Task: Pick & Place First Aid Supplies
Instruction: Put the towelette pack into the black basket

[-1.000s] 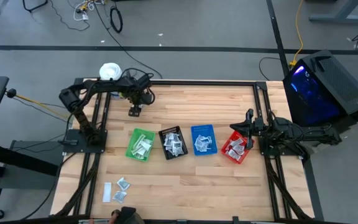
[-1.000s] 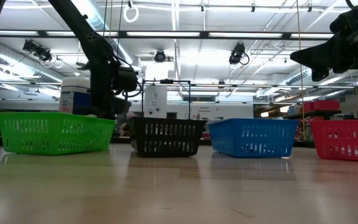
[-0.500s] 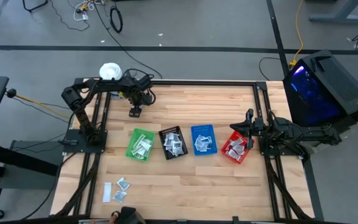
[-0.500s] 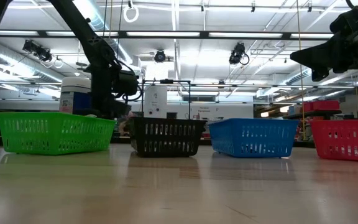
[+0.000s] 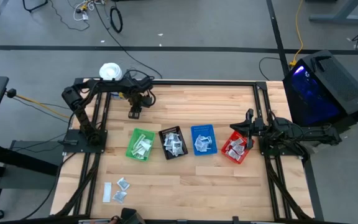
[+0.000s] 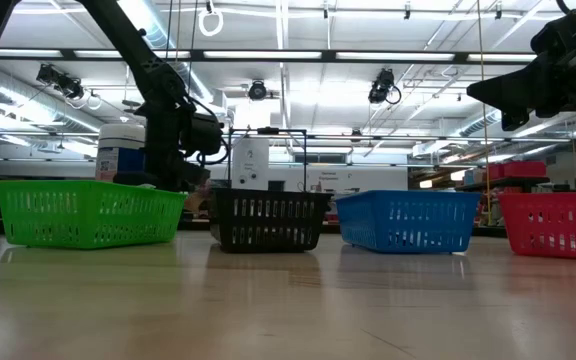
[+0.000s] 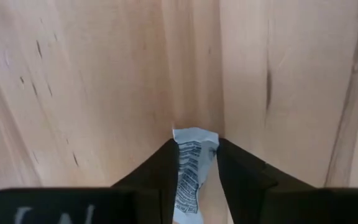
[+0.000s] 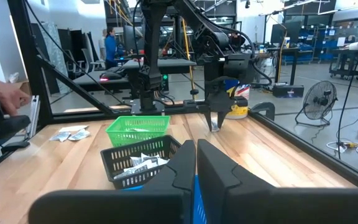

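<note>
My left gripper (image 5: 134,112) points down at the table's far left part and is shut on a small white printed sachet (image 7: 191,168). In the low view the left gripper (image 6: 164,172) stands behind the green bin (image 6: 88,212). Four small bins stand in a row mid-table, each with sachets inside: green (image 5: 141,144), black (image 5: 173,142), blue (image 5: 202,139), red (image 5: 236,148). A few loose sachets (image 5: 118,190) lie flat near the front left. My right gripper (image 8: 195,147) waits shut at the right edge, above the red bin. My left gripper pinches the sachet between its two fingers (image 7: 164,167), coming from above and pointing down. The sachet's pale end (image 7: 196,134) sticks out past the fingertips against the wood and looks creased. Whether it is lifted off the table I cannot tell.
A white tub (image 5: 109,71) stands at the far left corner beside the left arm. A person's hand (image 8: 5,93) shows at the table's near side. Bare wood lies between the bins and the far edge (image 5: 197,99).
My left gripper has stayed over the same spot at the far left and has shut on the sachet there. The right arm has kept still.
</note>
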You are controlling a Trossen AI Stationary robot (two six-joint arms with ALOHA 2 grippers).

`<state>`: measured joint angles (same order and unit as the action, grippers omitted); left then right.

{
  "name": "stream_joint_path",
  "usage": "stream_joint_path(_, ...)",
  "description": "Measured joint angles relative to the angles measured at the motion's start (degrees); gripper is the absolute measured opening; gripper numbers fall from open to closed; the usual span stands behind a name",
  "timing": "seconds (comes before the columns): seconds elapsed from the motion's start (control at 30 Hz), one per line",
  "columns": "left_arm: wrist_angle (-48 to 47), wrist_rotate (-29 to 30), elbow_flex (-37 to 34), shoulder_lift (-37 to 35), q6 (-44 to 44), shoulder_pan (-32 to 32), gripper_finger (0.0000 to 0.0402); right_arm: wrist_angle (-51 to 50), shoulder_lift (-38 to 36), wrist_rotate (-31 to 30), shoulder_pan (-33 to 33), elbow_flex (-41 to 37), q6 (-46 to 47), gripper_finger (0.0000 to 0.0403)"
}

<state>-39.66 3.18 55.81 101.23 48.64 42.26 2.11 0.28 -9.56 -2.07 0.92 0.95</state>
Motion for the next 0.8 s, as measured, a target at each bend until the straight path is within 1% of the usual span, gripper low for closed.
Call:
stream_joint_path(0.13, 0.0, 0.2, 0.0, 0.0, -0.1, -0.2, 0.0113, 0.0, 0.0, 0.0, 0.0, 0.0, 0.0, 0.0023)
stream_joint_path(0.37, 0.2, 0.8, -0.2, -0.7, -1.5, -0.6, 0.0131, 0.0, 0.0, 0.0, 0.0, 0.0, 0.0, 0.0023)
stream_joint_path(0.5, 0.4, 2.2, -0.2, -3.0, -1.5, -0.7, 0.0140, 0.0, 0.0, 0.0, 0.0, 0.0, 0.0, 0.0023)
stream_joint_path(0.8, 0.2, 2.2, -0.1, -9.8, -2.2, -1.6, 0.0144, 0.0, 0.0, 0.0, 0.0, 0.0, 0.0, 0.0023)
